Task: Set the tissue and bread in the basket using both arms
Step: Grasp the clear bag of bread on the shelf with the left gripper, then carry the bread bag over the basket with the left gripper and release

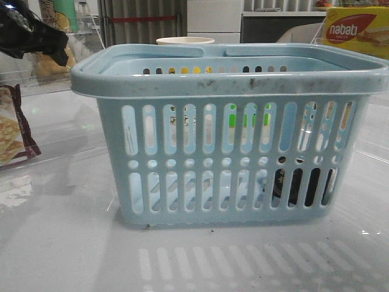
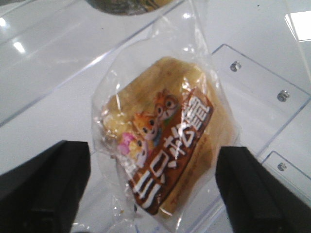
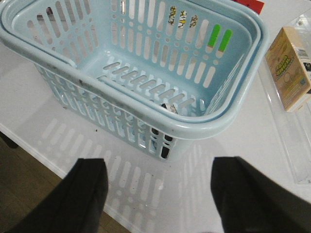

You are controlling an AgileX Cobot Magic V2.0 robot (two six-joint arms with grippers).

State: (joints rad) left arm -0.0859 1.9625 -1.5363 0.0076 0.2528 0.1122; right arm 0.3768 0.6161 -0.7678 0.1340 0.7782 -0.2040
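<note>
The light-blue slotted basket stands in the middle of the table and also shows in the right wrist view. The bread, golden-brown in a clear bag with a dark label, lies on a clear acrylic shelf. My left gripper is open just above it, one finger on each side, not pinching it. In the front view the left arm is at the far left, beyond the basket. The tissue shows only as a dark block through the basket's lower right slots. My right gripper is open and empty over the table beside the basket's corner.
A maroon-edged cracker packet lies at the left. A yellow Nabati box and a cup stand behind the basket. A tan carton lies on a clear tray beside the basket. The table's edge is near the right gripper.
</note>
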